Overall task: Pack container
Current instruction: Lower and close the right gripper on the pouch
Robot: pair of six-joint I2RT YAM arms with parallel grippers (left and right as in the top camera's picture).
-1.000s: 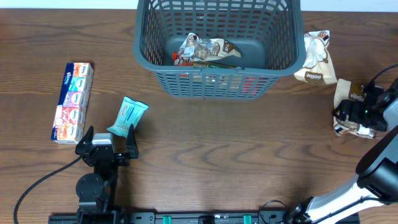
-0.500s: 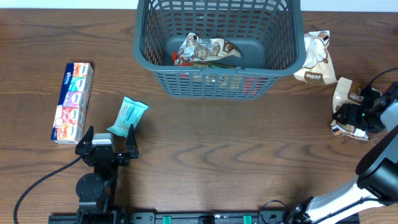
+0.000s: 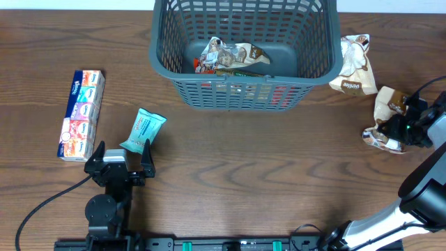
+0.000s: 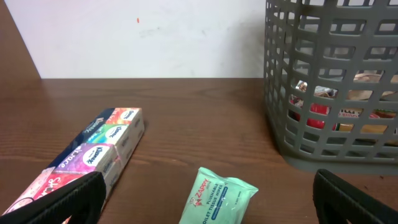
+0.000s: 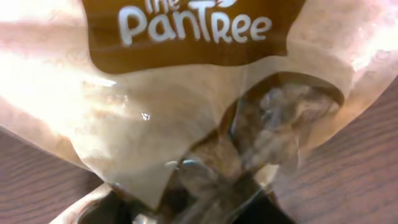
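1. Your container [image 3: 237,92] sat at the top centre of the overhead frame, upright on the bench [image 3: 279,167]. Its far rim was cut off by the frame edge. In the left wrist view its slotted wall [image 4: 329,93] filled the right side.
2. A few snack packs [image 3: 226,56] lay on its floor, towards the near wall.
3. Just right of the container, a white-and-brown pouch [image 3: 355,66] lay flat on the bench.
4. Below that, at the right edge of the overhead frame, your right jaws were closed on a tan snack bag [image 3: 385,120]. In the right wrist view the bag [image 5: 186,99] filled the frame and bunched to a pinch at the bottom.
5. A teal wipes pack [image 3: 143,130] lay on the bench at lower left of the container, well apart from it. It showed at the bottom centre of the left wrist view [image 4: 217,196].
6. Your left jaws stood wide and empty just below that pack, both fingertips held clear of it, well above the bench.
7. A multicoloured tissue box [image 3: 81,113] lay lengthways at the far left of the overhead frame.
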